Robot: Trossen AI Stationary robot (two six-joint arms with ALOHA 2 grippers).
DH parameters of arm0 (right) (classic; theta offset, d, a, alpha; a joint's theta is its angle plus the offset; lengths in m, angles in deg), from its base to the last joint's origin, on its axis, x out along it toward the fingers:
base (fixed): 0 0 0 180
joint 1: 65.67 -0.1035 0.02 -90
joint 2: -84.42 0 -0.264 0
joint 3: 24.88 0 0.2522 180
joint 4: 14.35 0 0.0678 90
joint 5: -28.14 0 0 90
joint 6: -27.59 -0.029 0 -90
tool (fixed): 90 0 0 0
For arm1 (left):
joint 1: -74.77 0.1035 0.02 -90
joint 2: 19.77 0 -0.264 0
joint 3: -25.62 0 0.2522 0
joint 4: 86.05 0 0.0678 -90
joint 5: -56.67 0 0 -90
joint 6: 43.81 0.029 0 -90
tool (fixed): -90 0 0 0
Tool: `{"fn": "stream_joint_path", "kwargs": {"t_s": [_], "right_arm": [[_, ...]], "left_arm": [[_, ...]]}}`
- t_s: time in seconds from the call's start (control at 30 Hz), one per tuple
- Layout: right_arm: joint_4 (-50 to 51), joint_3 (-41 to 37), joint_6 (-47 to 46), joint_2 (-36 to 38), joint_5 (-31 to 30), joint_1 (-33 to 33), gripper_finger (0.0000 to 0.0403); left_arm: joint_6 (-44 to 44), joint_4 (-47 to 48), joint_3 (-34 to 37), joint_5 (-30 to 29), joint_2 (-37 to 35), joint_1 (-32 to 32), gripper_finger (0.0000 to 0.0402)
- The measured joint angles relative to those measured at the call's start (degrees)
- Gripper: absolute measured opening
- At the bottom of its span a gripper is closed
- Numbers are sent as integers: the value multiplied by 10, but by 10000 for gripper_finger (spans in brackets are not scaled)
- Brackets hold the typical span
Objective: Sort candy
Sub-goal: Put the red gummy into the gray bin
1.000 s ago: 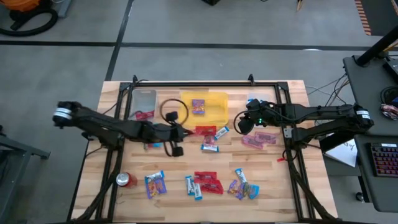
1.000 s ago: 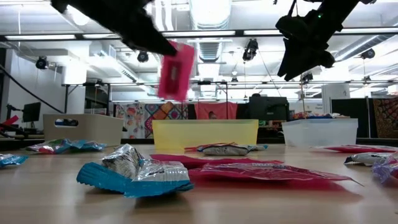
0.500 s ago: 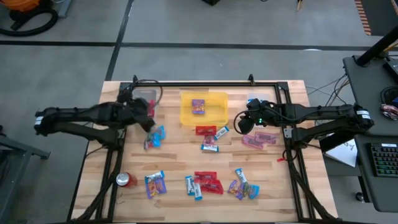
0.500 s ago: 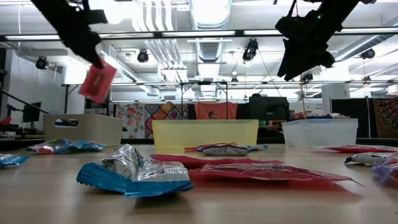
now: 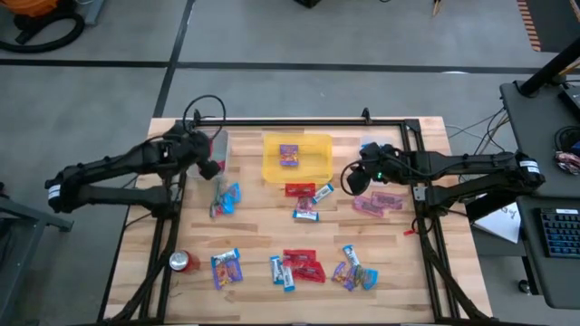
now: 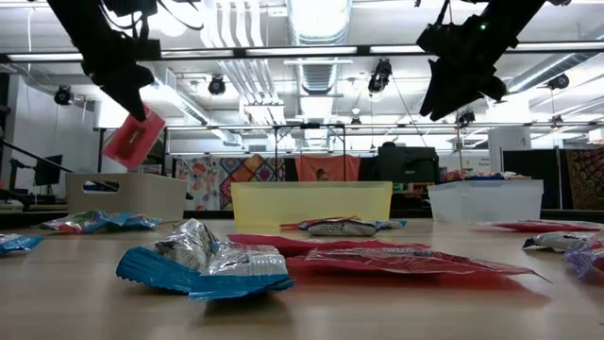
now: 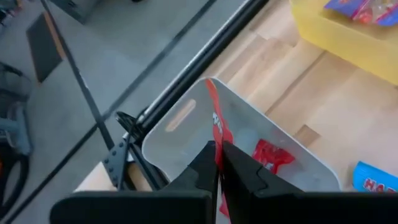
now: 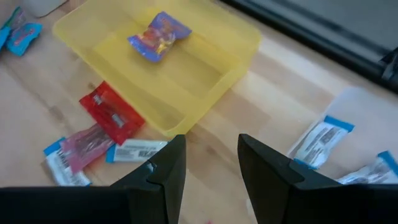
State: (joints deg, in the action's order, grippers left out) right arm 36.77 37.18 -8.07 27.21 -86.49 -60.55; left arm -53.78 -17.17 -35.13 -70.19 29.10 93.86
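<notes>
My left gripper (image 5: 213,160) hangs over a clear tub (image 5: 220,138) at the table's far left, shut on a flat red candy packet (image 6: 134,140). One red packet (image 7: 272,155) lies in that tub. My right gripper (image 5: 353,179) hovers open above the table, right of a yellow tub (image 5: 313,167) that holds a purple packet (image 5: 289,155). A second clear tub (image 5: 370,148) with blue-and-white bars (image 8: 320,138) stands at the far right. More candy lies loose on the wood: red packets (image 5: 302,189), pink ones (image 5: 376,204) and a mixed cluster (image 5: 299,267) near the front. My left gripper pinches the red packet's upper end between its two fingers (image 7: 244,169). The fingers point down from above. The packet is lifted clear above the clear tub's opening (image 7: 186,118), stands edge-on to the wrist camera and shows tilted in the low view.
A red soda can (image 5: 184,262) stands near the front left corner. A blue packet (image 5: 227,197) lies just in front of the left tub. A black frame rail (image 5: 299,121) runs along the far edge. Loose candy lies between the tubs and the front cluster.
My left gripper has carried the red packet from the middle of the table toward the left and far edges, ending over the clear tub. The packet has kept about the same height and tilted on the way. The right arm has kept still.
</notes>
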Motion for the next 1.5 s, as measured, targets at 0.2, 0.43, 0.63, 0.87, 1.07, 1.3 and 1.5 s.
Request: {"fn": "stream_joint_path", "kwargs": {"t_s": [0.2,0.43,0.63,0.87,1.07,1.3,1.5], "right_arm": [[-54,0,57,0,-21,0,139],[-129,-2,151,-18,-38,0,139],[-205,-2,232,-64,-40,2,139],[-234,-2,233,-100,-40,6,139],[-249,-2,232,-105,-40,21,139],[-253,-1,228,-102,-40,28,139],[-253,-1,227,-102,-35,28,139]], "left_arm": [[24,-29,3,49,9,52,0],[50,-105,28,123,25,75,0],[50,-134,42,145,50,91,0],[61,-130,44,220,75,139,0],[92,-129,56,289,103,227,0],[112,-151,70,281,129,273,0],[125,-165,68,258,130,273,18]]}}
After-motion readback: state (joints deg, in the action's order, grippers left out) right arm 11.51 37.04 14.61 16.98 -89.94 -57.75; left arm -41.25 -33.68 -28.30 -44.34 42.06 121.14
